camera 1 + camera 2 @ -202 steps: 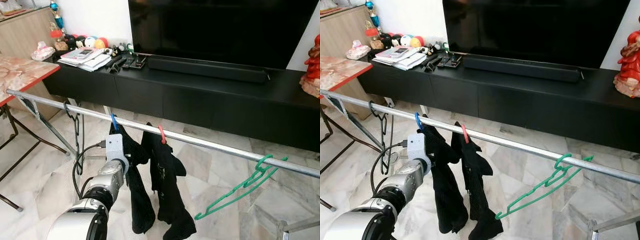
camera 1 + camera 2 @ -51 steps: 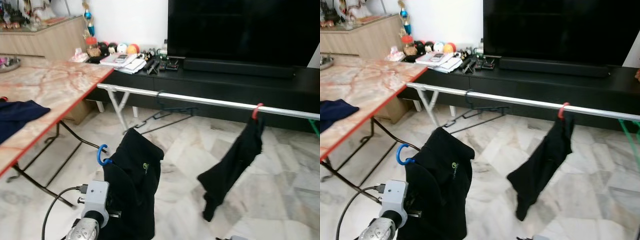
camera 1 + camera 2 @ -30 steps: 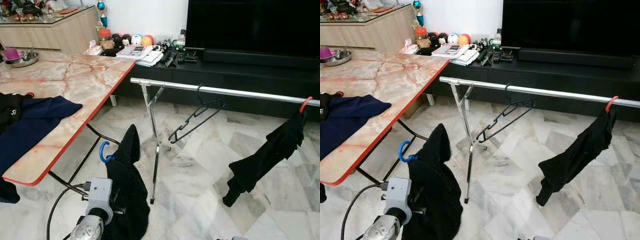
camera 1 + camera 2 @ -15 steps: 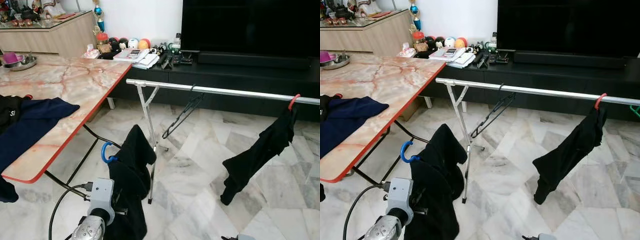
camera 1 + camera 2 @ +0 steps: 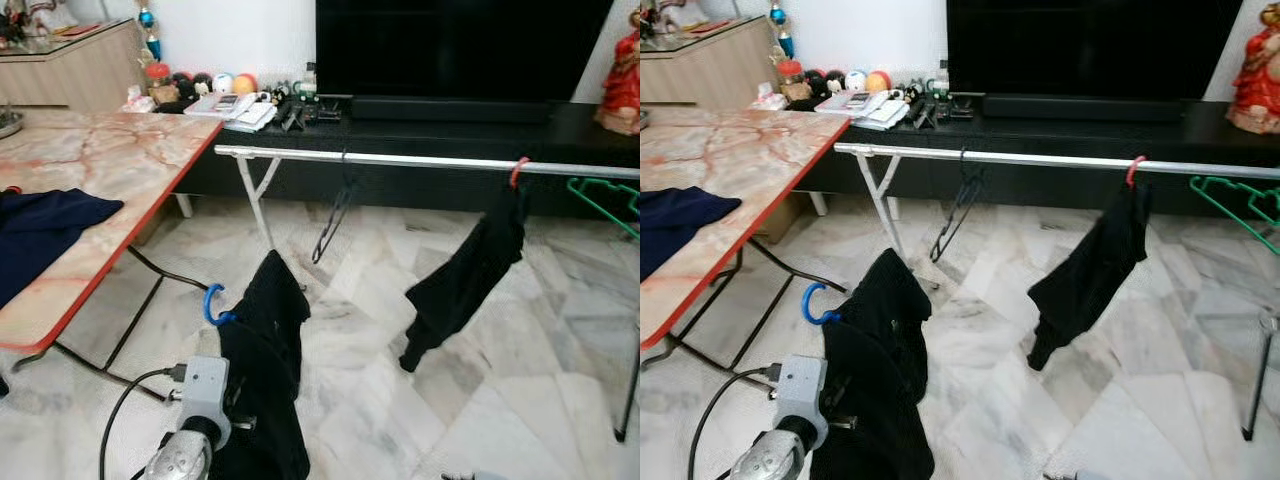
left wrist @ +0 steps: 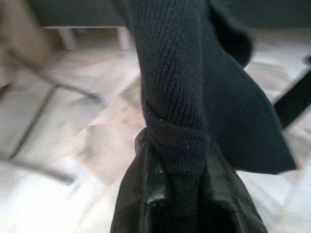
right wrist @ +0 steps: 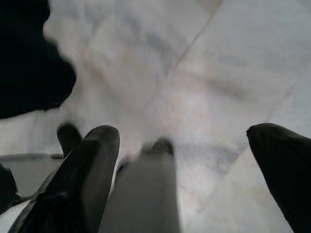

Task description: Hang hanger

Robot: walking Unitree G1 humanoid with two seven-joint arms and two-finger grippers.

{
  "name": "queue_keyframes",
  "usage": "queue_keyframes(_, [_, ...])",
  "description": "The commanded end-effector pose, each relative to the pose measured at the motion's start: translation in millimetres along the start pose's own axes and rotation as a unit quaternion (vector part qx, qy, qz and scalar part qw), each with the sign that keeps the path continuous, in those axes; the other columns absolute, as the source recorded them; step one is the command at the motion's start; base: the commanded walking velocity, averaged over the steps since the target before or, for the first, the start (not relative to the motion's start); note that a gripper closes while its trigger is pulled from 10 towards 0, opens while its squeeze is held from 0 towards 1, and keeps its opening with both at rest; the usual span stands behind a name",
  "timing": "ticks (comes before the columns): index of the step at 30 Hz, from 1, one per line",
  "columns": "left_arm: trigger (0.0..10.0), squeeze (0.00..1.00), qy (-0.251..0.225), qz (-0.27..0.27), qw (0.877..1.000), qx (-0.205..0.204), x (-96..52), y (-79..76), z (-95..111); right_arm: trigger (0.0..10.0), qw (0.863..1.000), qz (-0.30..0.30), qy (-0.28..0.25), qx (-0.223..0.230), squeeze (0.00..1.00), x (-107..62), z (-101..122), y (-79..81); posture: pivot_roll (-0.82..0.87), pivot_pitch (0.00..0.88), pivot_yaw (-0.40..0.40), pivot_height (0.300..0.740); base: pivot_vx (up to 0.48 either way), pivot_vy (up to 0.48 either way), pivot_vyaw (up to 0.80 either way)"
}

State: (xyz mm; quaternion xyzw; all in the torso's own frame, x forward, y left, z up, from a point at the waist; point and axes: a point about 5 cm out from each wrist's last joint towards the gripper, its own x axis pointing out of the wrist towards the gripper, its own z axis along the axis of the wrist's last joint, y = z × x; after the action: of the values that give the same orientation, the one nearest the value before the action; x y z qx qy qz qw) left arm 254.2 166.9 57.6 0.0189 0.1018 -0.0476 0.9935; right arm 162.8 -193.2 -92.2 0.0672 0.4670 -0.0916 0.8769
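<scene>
The robot's left arm (image 5: 190, 440) is silver, ending toward the wrist in a pale grey, box-shaped housing with rounded corners. A black cable (image 5: 120, 415) plugs into the side of that housing and loops down beside the arm. Below the box sits a rounded, shiny metal joint. The right gripper's fingers (image 7: 92, 165) are long and black, apparently matte, though the picture is blurred.

No text, label, brand, number or sign is showing clearly enough to read. The papers (image 5: 238, 106) lying on the far black TV console (image 5: 560, 130) are carrying print, but it is coming through too small and blurred to make out.
</scene>
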Motion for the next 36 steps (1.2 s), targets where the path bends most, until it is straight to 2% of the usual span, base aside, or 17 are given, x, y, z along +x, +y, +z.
queue_keyframes(1, [10.0, 0.0, -0.012, 0.006, 1.0, -0.003, -1.4, 3.2, 3, 10.0, 1.0, 0.003, -0.003, 0.001, 0.0, 0.5, 2, 3.1, 0.08, 0.05, 0.033, 0.74, -0.322, 0.0, 0.0])
queue_keyframes(9, [10.0, 0.0, -0.014, 0.009, 1.0, -0.004, -1.6, 3.6, 4, 10.0, 1.0, 0.009, -0.01, 0.001, 0.0, 2.6, 10, 15.8, 0.08, 0.052, 0.026, 0.74, -0.322, 0.0, 0.0])
queue_keyframes(21, [10.0, 0.0, -0.013, -0.006, 1.0, 0.0, -0.2, 3.9, 8, 10.0, 1.0, 0.005, -0.011, 0.0, 0.0, 1.3, 7, 4.5, 0.09, 0.051, 0.026, 0.74, -0.268, 0.0, -0.69])
queue_keyframes(25, [10.0, 0.0, -0.014, -0.014, 1.0, -0.001, 1.7, 2.7, 13, 10.0, 1.0, 0.009, -0.02, -0.002, 0.0, 1.6, 10, 4.6, 0.09, 0.052, 0.03, 0.74, 0.0, 0.0, 0.0])
queue_keyframes(26, [10.0, 0.0, -0.014, -0.02, 1.0, -0.004, 2.7, 1.6, 16, 10.0, 1.0, 0.012, -0.024, -0.003, 0.0, 1.8, 12, 5.4, 0.09, 0.053, 0.031, 0.74, 0.0, 0.0, 0.0])
queue_keyframes(27, [10.0, 0.0, -0.017, -0.049, 0.999, 0.0, 3.4, -5.2, 21, 10.0, 0.999, 0.016, -0.033, -0.003, 0.0, 2.5, 17, 8.4, 0.09, 0.053, 0.033, 0.74, 0.0, 0.0, 0.0])
queue_keyframes(32, [10.0, 0.0, -0.031, -0.1, 0.994, -0.001, 3.4, -19.6, 37, 10.0, 0.998, 0.025, -0.06, -0.007, 0.0, 4.0, 31, 17.2, 0.09, 0.055, 0.037, 0.74, 0.0, 0.0, 0.0])
queue_keyframes(36, [10.0, 0.0, -0.036, -0.123, 0.992, -0.011, 4.2, -25.3, 48, 10.0, 0.995, 0.031, -0.09, -0.009, 0.0, 4.6, 45, 20.2, 0.09, 0.057, 0.039, 0.74, 0.0, 0.0, 0.0])
